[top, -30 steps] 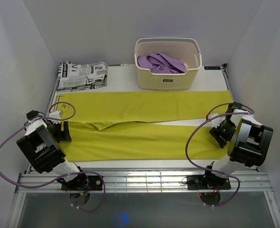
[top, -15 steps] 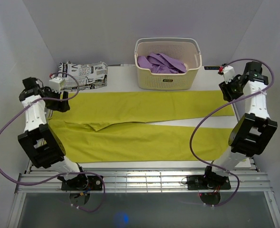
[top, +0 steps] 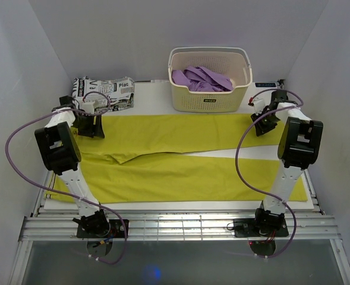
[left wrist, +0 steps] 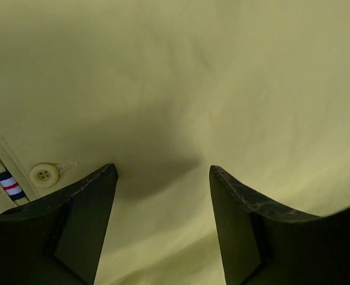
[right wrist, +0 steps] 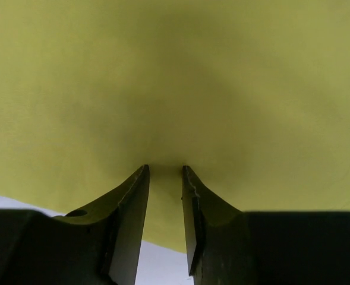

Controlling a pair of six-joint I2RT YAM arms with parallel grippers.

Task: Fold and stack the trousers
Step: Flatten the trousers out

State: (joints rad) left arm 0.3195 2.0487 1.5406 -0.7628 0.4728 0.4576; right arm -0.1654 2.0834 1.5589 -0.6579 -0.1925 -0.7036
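Observation:
The yellow trousers [top: 180, 133] lie spread flat across the table, one leg at the back and one [top: 180, 178] at the front. My left gripper [top: 91, 127] is down on the back left end, at the waistband. In the left wrist view it [left wrist: 163, 167] is wide open over yellow cloth, with a button [left wrist: 44, 174] beside the left finger. My right gripper [top: 262, 126] is on the back leg's right end. In the right wrist view its jaws [right wrist: 165, 167] stand a narrow gap apart, tips on flat cloth near the hem, holding nothing.
A cream basket [top: 209, 102] holding purple clothes [top: 201, 78] stands at the back centre. A folded black-and-white printed garment [top: 102, 94] lies at the back left. White walls close in on both sides. The front rail runs along the near edge.
Both arms have swung from the front leg's ends, up through the air, down onto the back leg's two ends. The trousers have not moved.

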